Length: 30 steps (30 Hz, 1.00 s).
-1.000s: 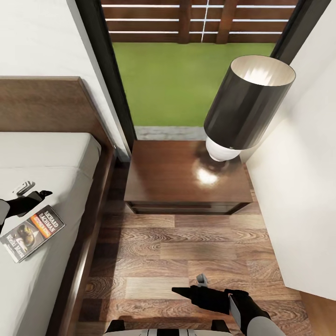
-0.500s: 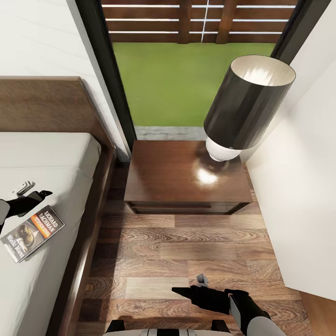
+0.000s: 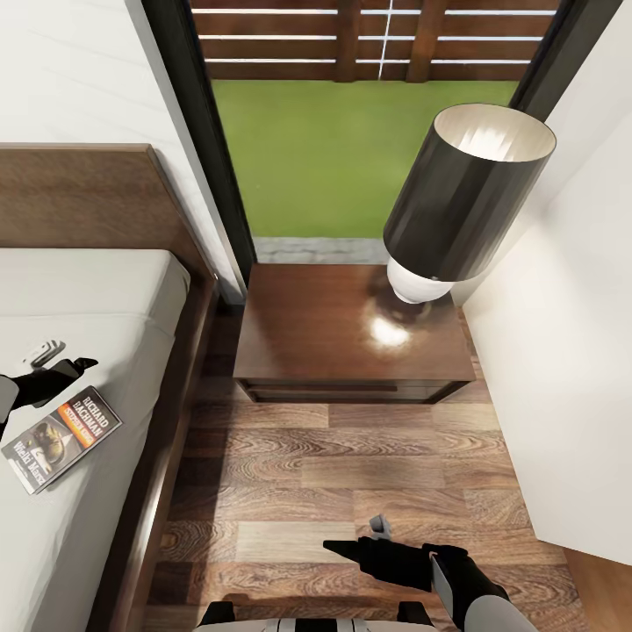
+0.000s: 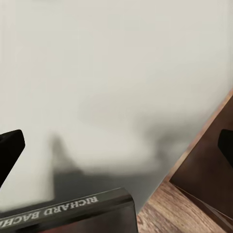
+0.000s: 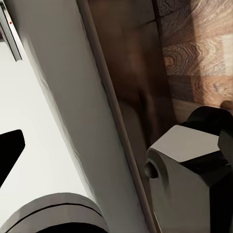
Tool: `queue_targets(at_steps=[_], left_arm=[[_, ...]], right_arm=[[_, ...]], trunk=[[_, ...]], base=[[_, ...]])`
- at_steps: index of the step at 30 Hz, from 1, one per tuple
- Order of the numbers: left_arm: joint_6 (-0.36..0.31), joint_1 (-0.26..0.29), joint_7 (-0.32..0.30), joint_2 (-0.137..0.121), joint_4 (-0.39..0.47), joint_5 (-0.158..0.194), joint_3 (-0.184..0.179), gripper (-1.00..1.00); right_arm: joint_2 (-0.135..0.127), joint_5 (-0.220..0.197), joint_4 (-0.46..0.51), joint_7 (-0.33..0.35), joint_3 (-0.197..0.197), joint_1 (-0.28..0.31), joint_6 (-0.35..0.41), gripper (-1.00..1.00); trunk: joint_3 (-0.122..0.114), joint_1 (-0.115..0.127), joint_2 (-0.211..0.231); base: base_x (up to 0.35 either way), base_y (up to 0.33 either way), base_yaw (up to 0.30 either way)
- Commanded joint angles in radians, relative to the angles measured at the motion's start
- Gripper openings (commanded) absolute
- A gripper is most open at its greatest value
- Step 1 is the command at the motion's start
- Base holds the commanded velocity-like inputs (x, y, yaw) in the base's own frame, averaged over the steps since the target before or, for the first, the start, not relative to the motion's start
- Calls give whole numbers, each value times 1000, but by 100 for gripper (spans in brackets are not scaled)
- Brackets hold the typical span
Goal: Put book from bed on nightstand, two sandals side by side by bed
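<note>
The book (image 3: 61, 438) lies flat on the bed (image 3: 96, 298), at the lower left of the frame. Just above it the left pincer (image 3: 61, 360) is released, its fingers apart over the mattress. The right pincer (image 3: 360, 537), at the bottom centre over the floor (image 3: 351, 474), is also released. The nightstand (image 3: 351, 338) carries the lamp (image 3: 456, 202).

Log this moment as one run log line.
phase: reaching for book | book: flat on bed, ungrasped | left tool: open beside book | right tool: open over floor | nightstand: lamp on it
</note>
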<state>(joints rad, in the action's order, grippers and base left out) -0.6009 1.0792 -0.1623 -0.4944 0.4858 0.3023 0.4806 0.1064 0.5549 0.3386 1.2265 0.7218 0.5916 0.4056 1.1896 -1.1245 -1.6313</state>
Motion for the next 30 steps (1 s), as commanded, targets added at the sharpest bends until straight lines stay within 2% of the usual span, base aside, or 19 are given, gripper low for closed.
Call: queue_targets(at_steps=[1,18,22,24,26,30], left_arm=[[-7,1,-3,0,0,0,6,100],[-24,1,-13,-3,21,1,11,100],[-96,1,-115,-4,67,1,12,100],[-181,1,-184,-5,130,-1,13,100],[-267,1,-225,-6,182,1,13,100],[-353,1,-282,-5,239,3,12,100]], right_arm=[[1,8,3,5,8,1,10,100],[2,8,2,5,8,1,10,100],[2,8,2,4,8,1,10,100],[3,7,2,4,8,1,10,100],[3,8,2,4,8,1,10,100],[3,8,2,4,8,1,10,100]], trunk=[[1,0,0],[1,0,0],[1,0,0],[1,0,0],[1,0,0],[1,0,0]], base=[[0,0,0],[0,0,0],[0,0,0],[0,0,0],[0,0,0],[0,0,0]])
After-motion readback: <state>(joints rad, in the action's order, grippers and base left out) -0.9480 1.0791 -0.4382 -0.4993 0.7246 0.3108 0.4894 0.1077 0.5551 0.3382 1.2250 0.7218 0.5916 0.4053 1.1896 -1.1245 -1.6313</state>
